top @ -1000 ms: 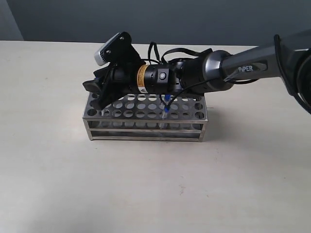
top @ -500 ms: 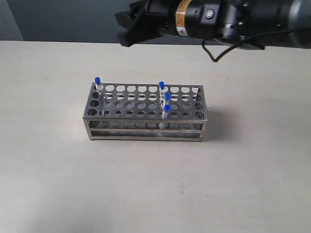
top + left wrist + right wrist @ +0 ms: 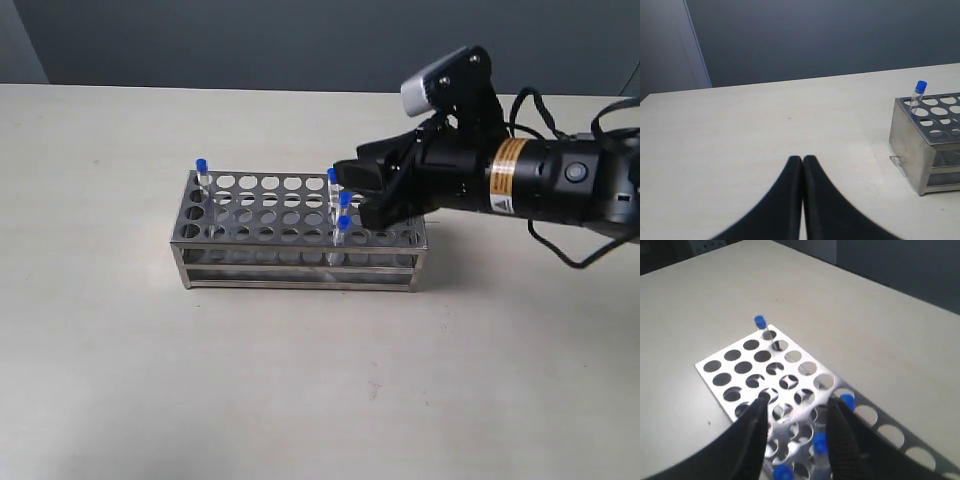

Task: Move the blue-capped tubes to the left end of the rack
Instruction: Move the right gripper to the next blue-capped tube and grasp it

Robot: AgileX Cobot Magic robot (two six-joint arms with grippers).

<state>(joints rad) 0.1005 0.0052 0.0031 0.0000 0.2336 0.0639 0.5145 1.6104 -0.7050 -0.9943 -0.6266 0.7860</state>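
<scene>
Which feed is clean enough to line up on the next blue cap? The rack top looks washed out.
Right wrist view: the shiny steel perforated rack glares near white on top, and the blue-capped tubes beside the open right gripper look soft. Exterior view: even light, no glare, caps distinct. Left wrist view: sharp, but the rack is cropped at the edge.

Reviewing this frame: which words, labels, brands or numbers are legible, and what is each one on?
No text is legible.
Orange band on the right arm: dark print, too small to read.
Rack: no markings visible.
</scene>
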